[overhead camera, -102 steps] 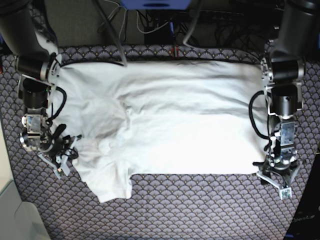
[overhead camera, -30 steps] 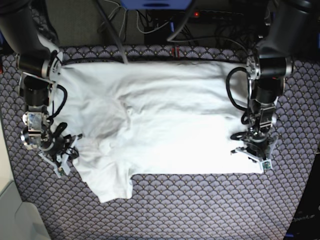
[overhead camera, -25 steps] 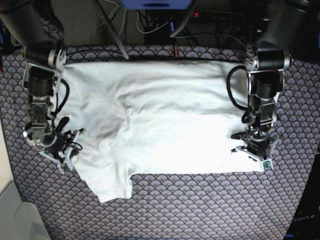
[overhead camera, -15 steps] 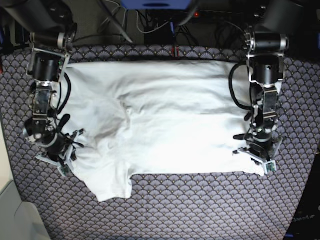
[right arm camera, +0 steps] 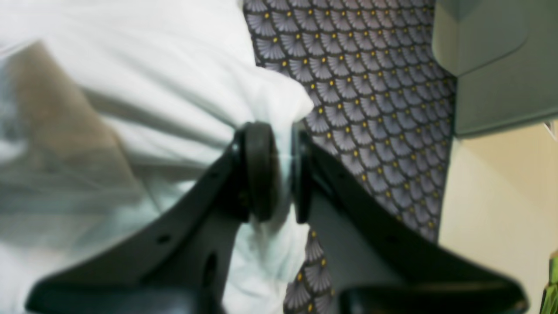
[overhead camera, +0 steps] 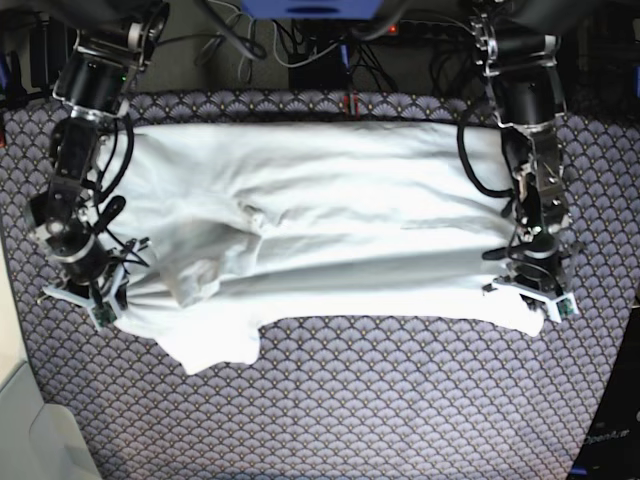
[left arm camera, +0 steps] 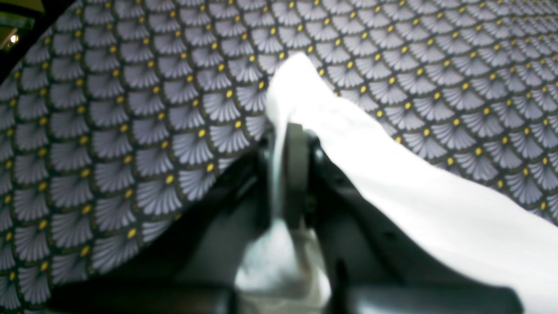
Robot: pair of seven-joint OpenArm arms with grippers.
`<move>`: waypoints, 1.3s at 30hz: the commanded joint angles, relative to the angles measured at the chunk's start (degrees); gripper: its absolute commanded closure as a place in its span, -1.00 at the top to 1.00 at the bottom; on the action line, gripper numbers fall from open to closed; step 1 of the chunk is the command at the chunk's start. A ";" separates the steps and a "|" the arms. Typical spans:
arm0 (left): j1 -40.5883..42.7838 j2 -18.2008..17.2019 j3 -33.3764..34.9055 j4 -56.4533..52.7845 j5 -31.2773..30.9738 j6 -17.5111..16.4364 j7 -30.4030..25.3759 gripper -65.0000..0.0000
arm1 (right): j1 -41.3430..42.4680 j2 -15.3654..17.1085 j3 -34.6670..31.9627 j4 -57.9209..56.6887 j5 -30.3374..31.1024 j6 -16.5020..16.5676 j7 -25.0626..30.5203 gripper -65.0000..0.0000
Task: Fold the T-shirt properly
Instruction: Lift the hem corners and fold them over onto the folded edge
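Observation:
The white T-shirt (overhead camera: 330, 230) lies spread wide across the patterned surface, its near edge drawn up into a taut line between both grippers. On the base view's right, my left gripper (overhead camera: 530, 297) is shut on the shirt's near right corner. The left wrist view shows that gripper (left arm camera: 285, 131) pinching a raised fold of the T-shirt (left arm camera: 392, 187). My right gripper (overhead camera: 85, 298), on the base view's left, is shut on the shirt's near left edge. Seen from the right wrist, this gripper (right arm camera: 280, 131) clamps bunched T-shirt cloth (right arm camera: 152, 87). A sleeve (overhead camera: 210, 350) hangs toward the front.
The surface is a dark cloth with a fan pattern (overhead camera: 400, 420). Cables and dark equipment (overhead camera: 300, 45) run along the back edge. A pale grey bin (overhead camera: 20, 430) stands at the front left corner, seen as a grey-green box (right arm camera: 492, 65) in the right wrist view.
My right gripper has risen with the shirt's near edge, pulling it taut between both grippers. The front left sleeve has slid back and slightly outward. Both arms slant more over the cloth.

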 commanded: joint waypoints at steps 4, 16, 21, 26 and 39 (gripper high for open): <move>1.70 -0.21 -0.38 6.28 0.35 0.81 -1.91 -0.98 | -2.35 0.80 0.59 5.62 -0.11 -1.15 0.90 -0.84; 10.75 -0.12 -2.93 16.56 0.35 0.89 -1.82 -0.98 | -16.77 -0.25 0.68 18.72 7.28 -1.15 0.90 -0.84; 13.74 0.67 -6.45 19.55 0.26 0.63 -1.82 -0.98 | -21.34 -0.43 0.68 22.50 7.37 -1.15 0.99 -0.84; 17.17 0.93 -7.24 22.72 0.26 0.63 -1.82 -0.98 | -23.80 -0.43 0.68 23.03 7.37 -1.15 1.16 -0.84; 23.06 1.02 -7.24 30.45 0.26 0.63 0.55 -0.98 | -28.81 -0.43 0.68 22.85 11.85 -1.15 1.34 -0.84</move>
